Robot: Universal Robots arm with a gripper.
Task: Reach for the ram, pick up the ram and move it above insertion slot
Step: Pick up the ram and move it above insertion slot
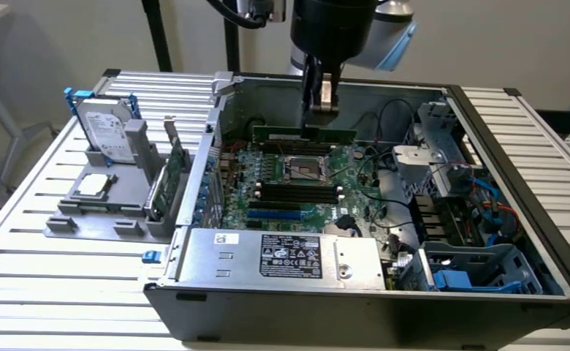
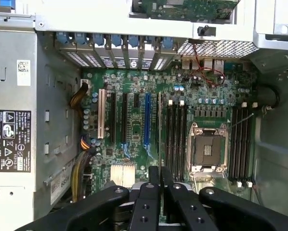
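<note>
Case (image 1: 295, 307): matt grey sheet metal. Table (image 1: 61, 292): ribbed, pale metal. Gripper (image 2: 159, 179): matt black. Ram (image 1: 302, 134): green circuit board.

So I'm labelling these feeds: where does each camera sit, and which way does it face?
Exterior view: off the arm, above the table, looking down into the open computer case; the arm shows, its gripper holding the ram over the motherboard.
Wrist view: on the wrist, facing down at the motherboard; the gripper fingers show.
Shared: CPU socket, memory slots.
</note>
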